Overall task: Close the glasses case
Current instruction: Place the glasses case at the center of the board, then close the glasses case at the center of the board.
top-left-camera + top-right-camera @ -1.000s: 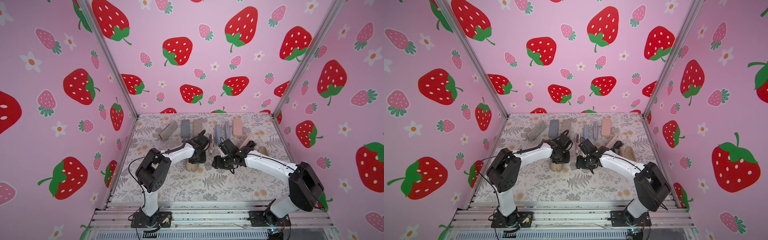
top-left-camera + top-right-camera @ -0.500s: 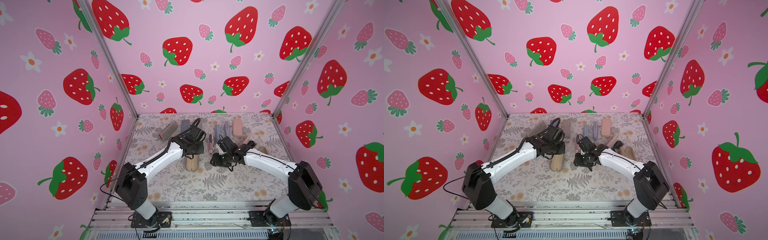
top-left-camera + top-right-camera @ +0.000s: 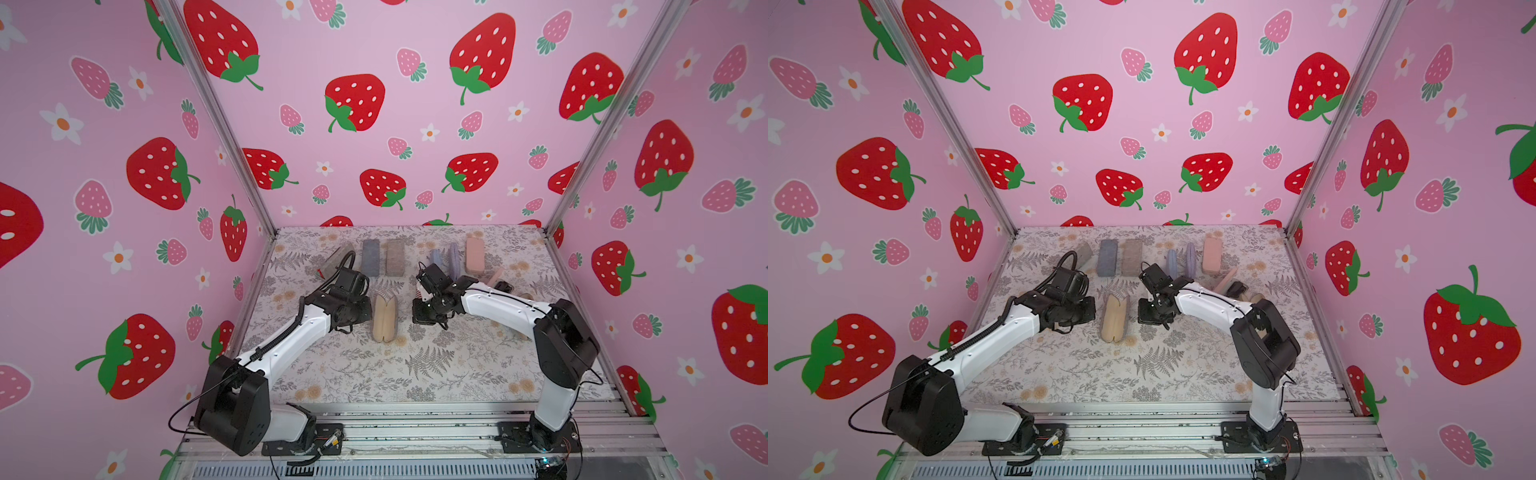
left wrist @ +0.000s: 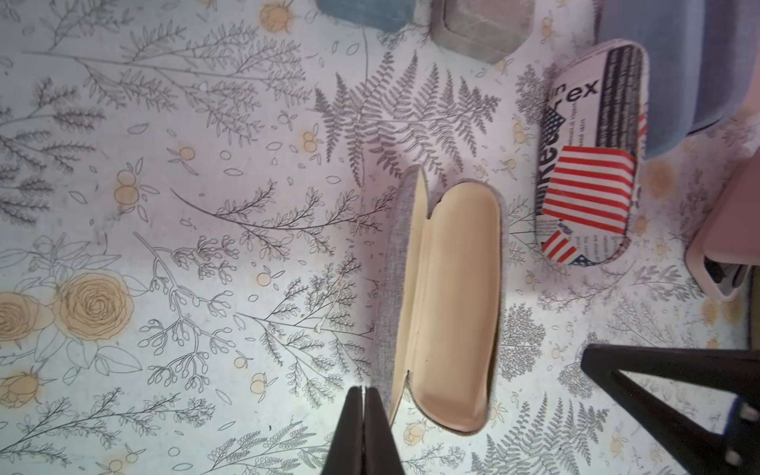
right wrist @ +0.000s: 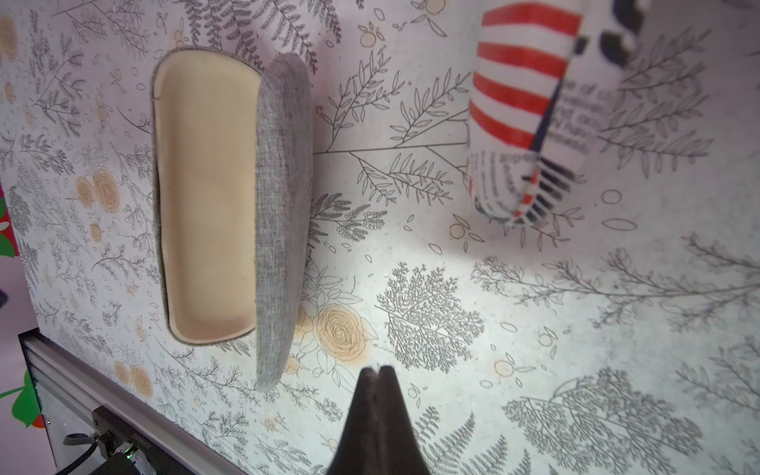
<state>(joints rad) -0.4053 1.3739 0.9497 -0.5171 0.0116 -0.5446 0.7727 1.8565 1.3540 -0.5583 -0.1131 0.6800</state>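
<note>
Now: grey fabric, cream-lined glasses case [image 3: 384, 318] gapes open, not yet closed.
Hands: left hand [image 4: 363, 395] and right hand [image 5: 378, 374] flank it, pinched together, empty.
Remaining: folding the lid down.

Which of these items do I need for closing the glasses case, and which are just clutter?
For the job:
- open grey case with beige lining, between the arms
- left gripper and right gripper, both shut and empty

Lying about:
- flag-print case
- blue case, taupe case and pink case in the back row
</note>
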